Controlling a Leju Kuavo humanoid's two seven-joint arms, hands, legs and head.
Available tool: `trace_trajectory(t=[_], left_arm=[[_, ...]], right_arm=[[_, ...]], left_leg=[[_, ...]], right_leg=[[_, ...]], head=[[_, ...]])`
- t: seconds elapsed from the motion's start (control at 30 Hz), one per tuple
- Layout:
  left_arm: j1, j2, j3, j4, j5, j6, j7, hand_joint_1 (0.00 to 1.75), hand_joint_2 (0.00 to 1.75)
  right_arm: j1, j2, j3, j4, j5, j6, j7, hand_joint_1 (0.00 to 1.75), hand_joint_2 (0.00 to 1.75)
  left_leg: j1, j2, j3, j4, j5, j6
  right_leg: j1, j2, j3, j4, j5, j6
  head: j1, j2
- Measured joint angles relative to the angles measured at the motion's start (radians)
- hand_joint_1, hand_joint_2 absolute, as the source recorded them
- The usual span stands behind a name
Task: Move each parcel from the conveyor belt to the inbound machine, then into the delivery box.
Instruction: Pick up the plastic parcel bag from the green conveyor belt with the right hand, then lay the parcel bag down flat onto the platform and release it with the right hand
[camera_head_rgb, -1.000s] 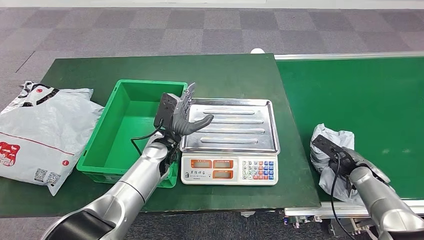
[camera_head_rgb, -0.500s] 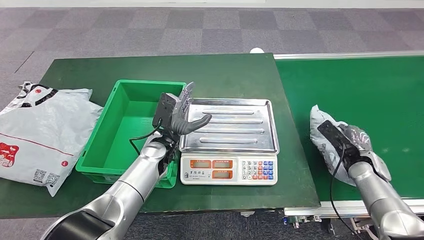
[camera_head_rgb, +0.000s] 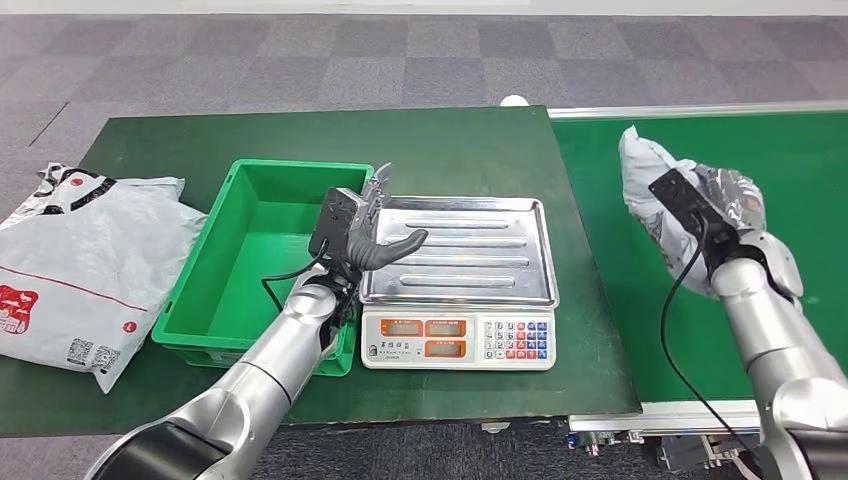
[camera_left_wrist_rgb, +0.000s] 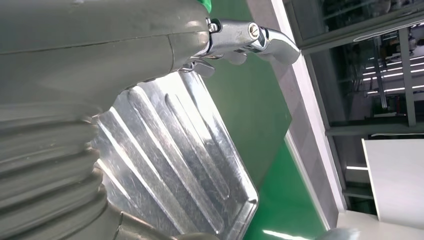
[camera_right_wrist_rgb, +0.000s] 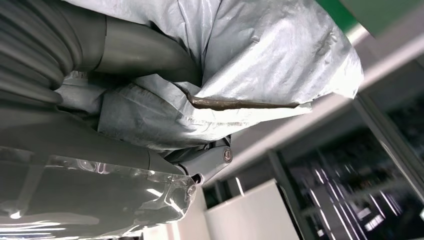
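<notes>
since a second ago the right hand (camera_head_rgb: 722, 215) has risen from the near edge of the green conveyor belt (camera_head_rgb: 790, 330) and swung up and away, carrying the crumpled grey plastic parcel (camera_head_rgb: 650, 180) with it; the parcel now hangs clear above the belt, well to the right of the scale, and the left hand (camera_head_rgb: 362, 232) has hardly stirred. the right hand is clenched around the parcel, thumb pressed into the wrinkled film, while the left hand holds nothing, fingers spread and thumb out, hovering at the left rim of the ribbed steel weighing tray (camera_head_rgb: 470, 252) on the white electronic scale (camera_head_rgb: 458, 340), which i take to be the inbound machine. the step in hand looks like the carry from belt to scale: the next move calls for swinging the parcel leftward over the tray and lowering it flat before letting go, after which it should go into the green plastic crate (camera_head_rgb: 250, 250) beside the scale, presumably the delivery box. the right wrist view shows what the head view cannot, the grey thumb (camera_right_wrist_rgb: 145, 50) sunk into a fold of the parcel (camera_right_wrist_rgb: 270, 65) and a strip of brown tape along its seam; the left wrist view shows the tray's ridges (camera_left_wrist_rgb: 175, 165) close beneath the waiting hand. a large grey mailing bag (camera_head_rgb: 80, 270) lies on the table to the left of the crate
</notes>
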Motion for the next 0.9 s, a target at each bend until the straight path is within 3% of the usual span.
trace_trajectory(t=[0.17,0.4,0.73,0.9], left_arm=[[-0.002,-0.01,0.0,0.005,-0.003,0.0,0.001,0.0,1.75],[-0.002,-0.011,0.001,0.007,-0.004,-0.004,0.001,0.0,1.75],[-0.02,-0.047,0.001,0.03,-0.002,-0.027,0.018,0.0,1.75],[-0.038,-0.07,-0.017,0.042,0.072,-0.033,0.056,0.0,1.75]], right_arm=[[-0.078,0.022,0.0,0.038,-0.001,0.005,-0.013,1.75,1.75],[-0.095,0.046,0.007,0.059,0.005,0.009,-0.019,1.75,1.75],[-0.16,0.182,0.133,0.072,-0.001,0.03,-0.02,1.75,1.75],[-0.149,0.224,0.222,0.04,-0.028,0.009,0.0,1.75,1.75]], left_leg=[[0.0,-0.001,0.0,0.0,0.0,0.0],[0.0,-0.001,-0.001,0.0,0.0,0.0],[0.001,0.0,0.0,0.0,0.001,-0.001],[0.001,0.0,-0.001,0.0,0.001,-0.001]], right_leg=[[0.0,-0.001,0.0,0.0,0.0,0.0],[0.0,-0.001,0.0,0.0,0.0,0.0],[0.001,0.001,-0.001,0.001,0.0,0.0],[0.001,0.0,-0.001,0.001,0.0,0.0]], head=[[0.0,0.0],[0.0,0.0],[0.0,0.0],[0.0,0.0]])
